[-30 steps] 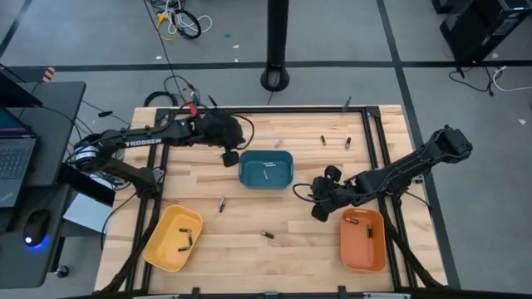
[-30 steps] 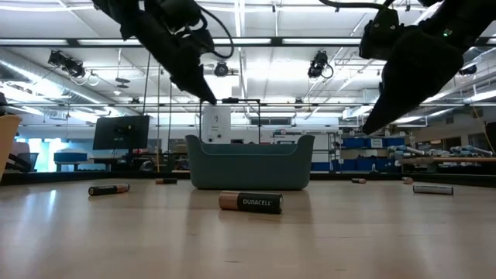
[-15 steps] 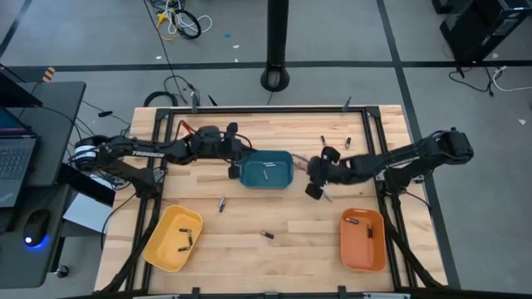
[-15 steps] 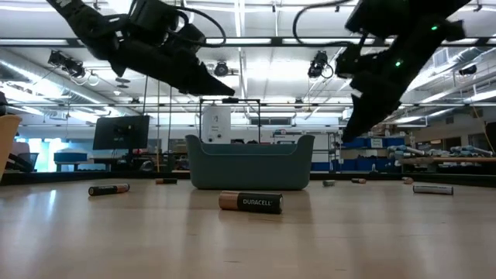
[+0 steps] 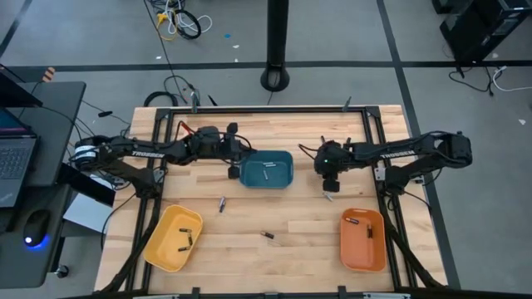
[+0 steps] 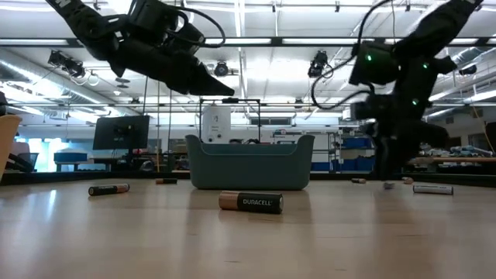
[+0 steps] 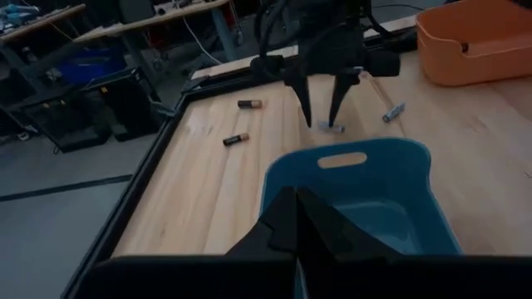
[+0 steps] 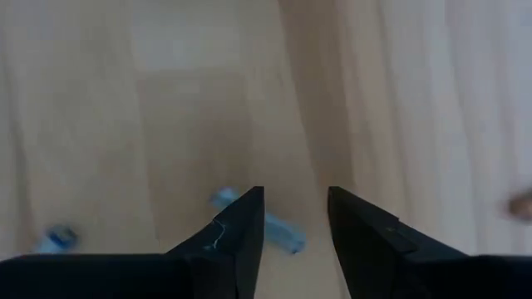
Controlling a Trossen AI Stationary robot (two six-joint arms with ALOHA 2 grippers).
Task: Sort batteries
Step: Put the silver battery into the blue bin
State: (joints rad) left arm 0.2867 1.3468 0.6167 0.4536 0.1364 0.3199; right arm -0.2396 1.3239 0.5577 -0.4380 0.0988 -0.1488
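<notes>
Blue tray holds two batteries; yellow tray two, orange tray two. Left hand closed at the blue tray's rim. Right hand open over a loose battery.

You have batteries scattered flat on the wood: 1 marked Duracell lies on its side nearest you, others rest around and inside the trays.

Smooth pale wood table, glossy plastic trays
</notes>
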